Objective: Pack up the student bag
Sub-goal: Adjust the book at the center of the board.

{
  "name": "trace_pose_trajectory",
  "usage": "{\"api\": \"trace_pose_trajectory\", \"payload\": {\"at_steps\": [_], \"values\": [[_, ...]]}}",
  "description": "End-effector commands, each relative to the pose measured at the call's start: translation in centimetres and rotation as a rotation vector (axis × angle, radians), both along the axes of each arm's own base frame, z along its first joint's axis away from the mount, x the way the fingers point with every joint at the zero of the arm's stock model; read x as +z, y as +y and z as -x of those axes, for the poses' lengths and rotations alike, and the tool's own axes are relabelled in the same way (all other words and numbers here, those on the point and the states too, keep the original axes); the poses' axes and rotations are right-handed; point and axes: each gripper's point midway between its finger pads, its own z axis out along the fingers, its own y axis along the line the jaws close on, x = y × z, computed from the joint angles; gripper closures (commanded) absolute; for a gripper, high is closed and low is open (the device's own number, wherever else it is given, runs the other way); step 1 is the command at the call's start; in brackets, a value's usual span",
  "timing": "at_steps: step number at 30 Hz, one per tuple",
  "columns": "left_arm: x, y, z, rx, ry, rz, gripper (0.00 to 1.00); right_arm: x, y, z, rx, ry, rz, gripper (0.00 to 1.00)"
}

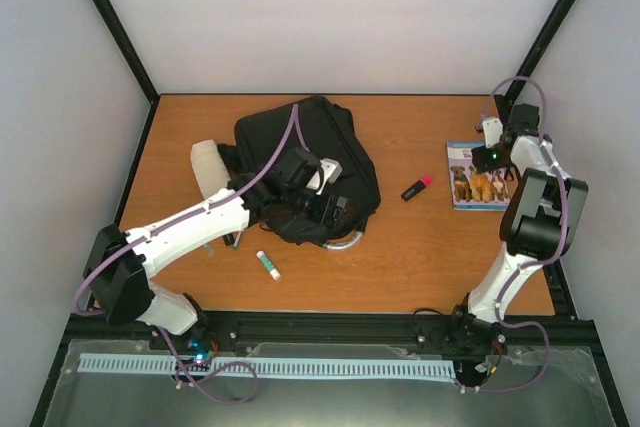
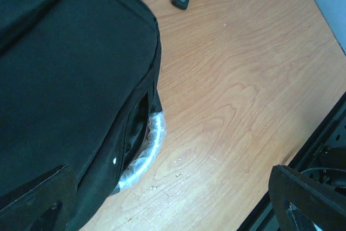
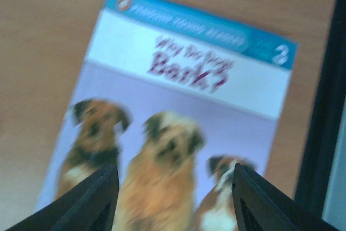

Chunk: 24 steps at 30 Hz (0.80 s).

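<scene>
- Fingers (image 2: 308, 198) of the left tool (image 2: 168, 187) are spread wide, one at each bottom corner of the wrist view, with nothing between them.
- The left-hand finger overlaps the black fabric of the student bag (image 1: 310, 162) in that view. The other finger sits over the near edge of the table (image 2: 243, 96). I cannot tell whether either finger touches anything.
- The student bag lies flat toward the far left of the table. In the top view the left arm reaches across its near side, so the left tool sits over the bag's near right corner.
- A side zip of the bag gapes a little, and a crinkled clear plastic piece (image 2: 145, 150) pokes out from under the bag's edge, just beside the left tool.
- The right tool (image 3: 173, 204) is also spread open and holds nothing. It hangs over a picture book (image 3: 178, 123) with three dogs on its cover, the fingers framing the lower half of the cover. Whether they touch the book cannot be told.
- The book lies at the far right of the table, so the right tool is well apart from the student bag.
- A black marker with a pink cap (image 1: 417, 188) lies between the bag and the book.
- A white glue stick (image 1: 268, 264) lies near the bag's front edge, and a beige roll (image 1: 208, 165) touches the bag's left side.
</scene>
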Motion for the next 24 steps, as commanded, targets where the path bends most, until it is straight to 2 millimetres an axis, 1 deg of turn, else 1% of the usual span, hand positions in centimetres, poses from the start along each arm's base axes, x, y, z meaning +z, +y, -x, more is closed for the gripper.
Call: {"api": "trace_pose_trajectory", "payload": {"at_steps": [1, 3, 5, 7, 10, 13, 16, 18, 22, 24], "values": [[1.5, -1.4, -0.2, 0.019, -0.019, 0.142, 0.00, -1.1, -3.1, -2.2, -0.099, 0.072, 0.017, 0.39], [1.6, -1.6, -0.1, 0.026, -0.008, 0.171, 0.00, -1.8, -4.0, -3.6, -0.115, 0.087, 0.036, 0.37], [0.6, -1.1, -0.3, 0.080, 0.037, 0.125, 0.00, -2.6, -4.8, -4.7, -0.124, 0.106, 0.051, 0.35], [-0.3, -2.0, 0.6, 0.012, 0.102, 0.112, 0.00, -3.8, -5.4, -5.4, -0.131, 0.137, 0.062, 0.34], [-1.7, -2.8, 1.4, -0.020, 0.141, 0.093, 0.00, -5.6, -5.8, -5.6, -0.121, 0.179, 0.075, 0.33], [-2.2, -3.2, 1.9, -0.049, 0.121, 0.070, 0.00, -6.6, -5.7, -5.1, -0.095, 0.202, 0.081, 0.32], [-1.7, -3.5, 2.4, -0.049, 0.051, 0.114, 0.00, -8.2, -4.8, -3.3, -0.047, 0.273, 0.064, 0.33], [-0.8, -3.7, 2.3, -0.023, 0.024, 0.169, 0.00, -9.5, -4.1, -1.6, -0.006, 0.331, 0.054, 0.34], [0.4, -4.2, 1.9, -0.004, 0.012, 0.221, 0.00, -12.4, -3.3, 2.9, 0.074, 0.435, 0.082, 0.36], [0.2, -4.7, 1.9, -0.008, 0.035, 0.227, 0.00, -13.4, -2.8, 5.3, 0.103, 0.476, 0.087, 0.37]]}}
